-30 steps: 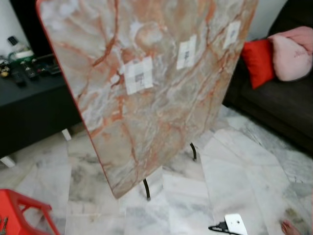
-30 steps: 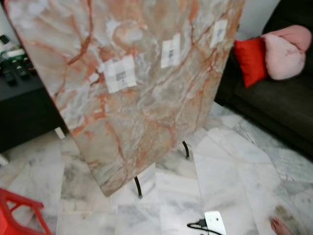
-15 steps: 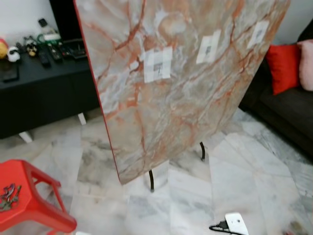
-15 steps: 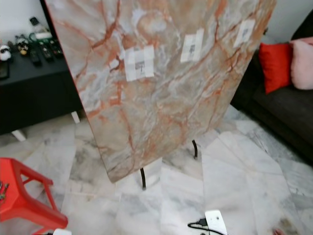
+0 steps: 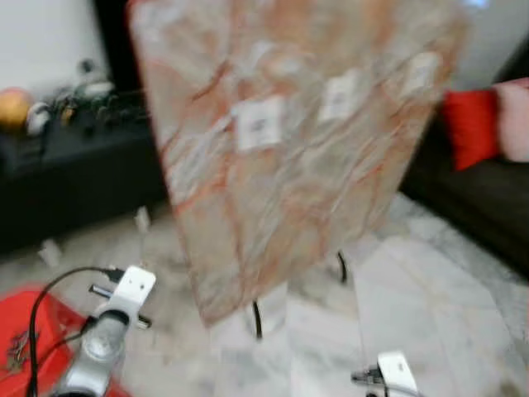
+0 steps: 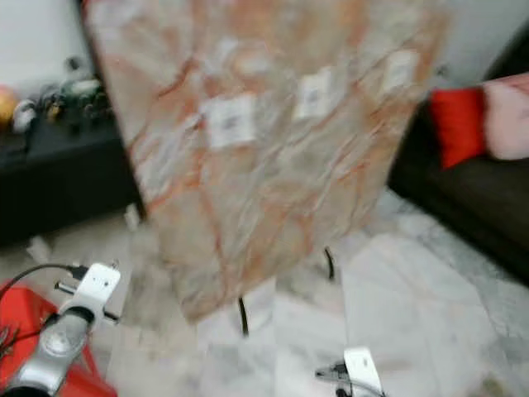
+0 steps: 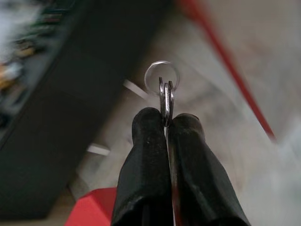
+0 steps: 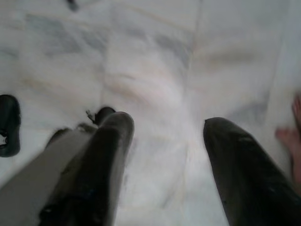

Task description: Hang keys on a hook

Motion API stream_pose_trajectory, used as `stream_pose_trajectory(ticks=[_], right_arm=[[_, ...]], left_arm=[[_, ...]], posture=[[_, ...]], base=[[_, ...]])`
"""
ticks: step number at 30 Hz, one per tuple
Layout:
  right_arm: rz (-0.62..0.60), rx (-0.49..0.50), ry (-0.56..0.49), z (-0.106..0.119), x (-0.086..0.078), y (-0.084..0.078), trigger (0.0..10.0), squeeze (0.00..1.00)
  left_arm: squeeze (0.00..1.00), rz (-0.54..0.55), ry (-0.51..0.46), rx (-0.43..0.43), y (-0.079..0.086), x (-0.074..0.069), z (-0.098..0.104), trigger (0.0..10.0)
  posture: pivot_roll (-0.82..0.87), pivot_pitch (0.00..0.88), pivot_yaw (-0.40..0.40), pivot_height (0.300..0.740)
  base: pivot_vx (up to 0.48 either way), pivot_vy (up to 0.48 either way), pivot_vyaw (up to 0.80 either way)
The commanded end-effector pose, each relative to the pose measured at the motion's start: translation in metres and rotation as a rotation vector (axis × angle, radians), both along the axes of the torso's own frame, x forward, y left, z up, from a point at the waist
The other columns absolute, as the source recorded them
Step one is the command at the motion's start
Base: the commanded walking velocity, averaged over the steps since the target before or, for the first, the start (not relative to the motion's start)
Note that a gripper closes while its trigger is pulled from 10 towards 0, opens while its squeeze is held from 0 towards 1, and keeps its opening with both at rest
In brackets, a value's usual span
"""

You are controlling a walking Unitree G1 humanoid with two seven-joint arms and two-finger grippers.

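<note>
Left tool (image 7: 167, 123), two black fingers clenched on a flat silver key with a thin round key ring (image 7: 162, 80), raised before a tilted orange-veined marble panel (image 5: 297, 141) bearing white paper labels. Red plastic stool (image 5: 25, 331) stands below the left arm. Right tool (image 8: 164, 136), fingers spread apart and grasping nothing, hangs over the pale marble floor (image 8: 155, 61).

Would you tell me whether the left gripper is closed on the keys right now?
Shut on them: in the left wrist view the left gripper's black fingers press together, with the keys and their ring sticking out past the tips.
</note>
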State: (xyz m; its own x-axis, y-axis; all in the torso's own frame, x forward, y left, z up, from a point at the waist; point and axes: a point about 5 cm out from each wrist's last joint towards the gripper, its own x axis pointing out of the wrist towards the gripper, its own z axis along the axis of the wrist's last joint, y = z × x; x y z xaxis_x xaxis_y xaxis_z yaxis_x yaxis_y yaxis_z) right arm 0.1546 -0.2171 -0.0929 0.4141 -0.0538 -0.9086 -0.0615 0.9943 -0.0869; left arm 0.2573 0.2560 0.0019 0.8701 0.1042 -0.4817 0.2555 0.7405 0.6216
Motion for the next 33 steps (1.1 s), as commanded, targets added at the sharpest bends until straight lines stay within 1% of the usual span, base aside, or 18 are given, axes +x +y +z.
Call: stream_pose_trajectory(ticks=[1, 3, 5, 8, 9, 10, 11, 12, 14, 15, 18, 20, 23, 24, 25, 31, 32, 33], right_arm=[[-0.003, 0.001, 0.003, 0.000, 0.002, 0.001, 10.0, 0.00], [-0.008, 0.002, 0.000, 0.000, 0.002, 0.001, 10.0, 0.00], [-0.012, 0.002, -0.002, 0.000, 0.002, 0.001, 10.0, 0.00], [-0.016, 0.000, -0.004, 0.000, 0.002, 0.001, 10.0, 0.00], [-0.016, 0.000, -0.004, 0.000, 0.002, 0.001, 10.0, 0.00], [-0.016, -0.001, -0.004, 0.000, 0.002, 0.001, 10.0, 0.00], [-0.015, -0.001, -0.004, 0.000, 0.001, 0.001, 10.0, 0.00], [-0.015, -0.001, -0.004, 0.000, 0.001, 0.001, 10.0, 0.00], [-0.017, -0.001, -0.004, 0.000, 0.001, 0.001, 10.0, 0.00], [-0.019, -0.001, -0.005, 0.000, 0.001, 0.000, 10.0, 0.00], [-0.019, -0.002, -0.005, 0.000, 0.000, 0.000, 10.0, 0.00], [-0.018, -0.007, -0.004, 0.000, 0.000, -0.001, 10.0, 0.00], [-0.017, -0.009, -0.004, 0.000, 0.000, -0.001, 10.0, 0.00], [-0.017, -0.009, -0.004, 0.000, 0.000, -0.001, 10.0, 0.00], [-0.015, -0.010, -0.005, 0.000, 0.001, -0.002, 10.0, 0.00], [-0.018, -0.015, -0.011, 0.001, 0.002, -0.002, 10.0, 0.00], [-0.019, -0.016, -0.013, 0.001, 0.002, -0.002, 10.0, 0.00], [-0.019, -0.016, -0.013, 0.001, 0.003, -0.001, 10.0, 0.00]], left_arm=[[0.00, -0.053, 0.240, 0.074, -0.007, -0.035, -0.040, 10.0], [0.00, -0.085, 0.269, 0.107, -0.009, -0.037, -0.043, 10.0], [0.00, -0.066, 0.251, 0.086, -0.010, -0.034, -0.042, 10.0], [0.00, 0.061, 0.107, -0.073, -0.010, -0.018, -0.029, 10.0], [0.00, 0.061, 0.107, -0.073, -0.010, -0.018, -0.029, 10.0], [0.00, 0.086, -0.002, -0.196, -0.014, -0.011, -0.020, 10.0], [0.00, 0.109, -0.089, -0.276, -0.015, -0.008, -0.012, 10.0], [0.00, 0.109, -0.089, -0.276, -0.015, -0.008, -0.012, 10.0], [0.00, 0.127, -0.227, -0.363, -0.012, -0.008, 0.003, 10.0], [0.00, 0.129, -0.258, -0.382, -0.011, -0.009, 0.007, 10.0], [0.00, 0.119, -0.305, -0.392, -0.010, -0.011, 0.015, 10.0], [0.00, 0.083, -0.402, -0.442, -0.014, -0.017, 0.034, 10.0], [0.00, 0.006, -0.471, -0.484, -0.027, -0.022, 0.056, 10.0], [0.00, 0.006, -0.471, -0.484, -0.027, -0.022, 0.056, 10.0], [0.00, -0.031, -0.497, -0.515, -0.035, -0.022, 0.066, 10.0], [0.00, -0.192, -0.489, -0.598, -0.073, -0.013, 0.092, 10.0], [0.00, -0.285, -0.456, -0.619, -0.092, -0.010, 0.101, 10.0], [0.00, -0.315, -0.442, -0.628, -0.099, -0.009, 0.105, 10.0]], posture=[[0.06, 0.000, -0.097, 0.740], [0.06, 0.000, -0.096, 0.740], [0.05, 0.000, -0.095, 0.740], [0.06, 0.000, -0.098, 0.740], [0.06, 0.000, -0.098, 0.740], [0.06, 0.000, -0.099, 0.740], [0.06, 0.000, -0.099, 0.740], [0.06, 0.000, -0.099, 0.740], [0.06, 0.000, -0.097, 0.740], [0.06, 0.000, -0.097, 0.740], [0.06, 0.000, -0.097, 0.740], [0.07, 0.000, -0.099, 0.740], [0.07, 0.000, -0.100, 0.740], [0.07, 0.000, -0.100, 0.740], [0.08, 0.000, -0.102, 0.740], [0.08, 0.000, -0.103, 0.740], [0.07, 0.000, -0.101, 0.740], [0.07, 0.000, -0.100, 0.740]], base=[[0.000, 0.000, 0.00], [0.000, 0.000, 0.00], [0.000, 0.000, 0.00], [0.000, 0.000, 0.00], [0.000, 0.000, 0.00], [0.000, 0.000, 0.00], [0.000, 0.000, 0.00], [0.000, 0.000, 0.00], [0.000, 0.000, 0.00], [0.000, 0.000, 0.00], [0.000, 0.000, 0.00], [0.000, 0.000, 0.00], [0.000, 0.000, 0.00], [0.000, 0.000, 0.00], [0.000, 0.000, 0.00], [0.000, 0.000, 0.00], [0.000, 0.000, 0.00], [0.000, 0.000, 0.00]])
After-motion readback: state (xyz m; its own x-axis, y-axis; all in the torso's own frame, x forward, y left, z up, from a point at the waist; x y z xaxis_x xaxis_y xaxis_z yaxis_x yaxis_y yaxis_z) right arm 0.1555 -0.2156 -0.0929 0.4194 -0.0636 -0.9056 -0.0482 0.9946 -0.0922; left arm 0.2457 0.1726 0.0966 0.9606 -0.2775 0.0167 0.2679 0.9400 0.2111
